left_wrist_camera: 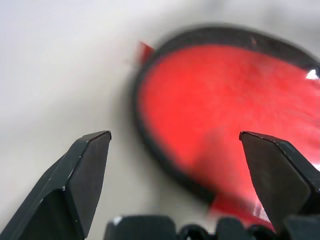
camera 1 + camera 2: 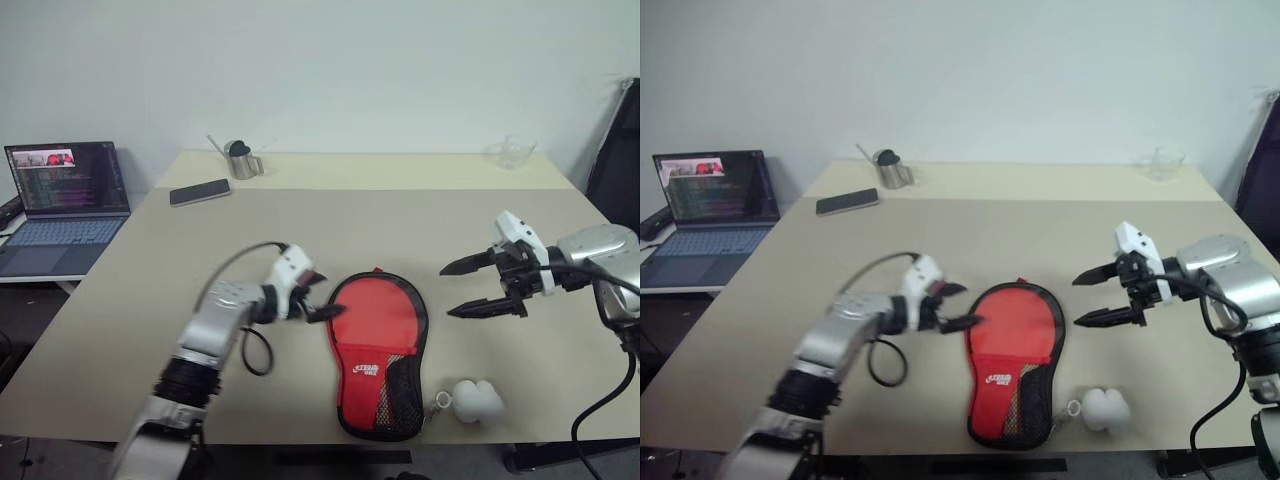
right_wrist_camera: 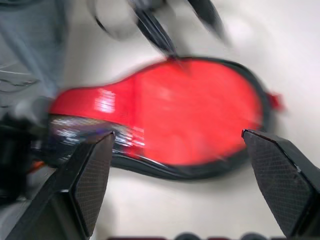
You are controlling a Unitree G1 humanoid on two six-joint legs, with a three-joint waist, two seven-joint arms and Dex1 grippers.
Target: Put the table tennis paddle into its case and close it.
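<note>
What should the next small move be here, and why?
Probably draw both open arms back away from the case. The case lies flat on the table, looking closed all round, with no paddle in sight. The left gripper is open at its left edge, and the right gripper is open above the table to its right, both holding nothing.

the case [image 2: 378, 352] carries a small white logo on its red face, just left of the black mesh pocket; the letters are too small to read. the laptop [image 2: 66, 192] screen shows lines of coloured text, also unreadable. no other writing, number or sign can be made out.
</note>
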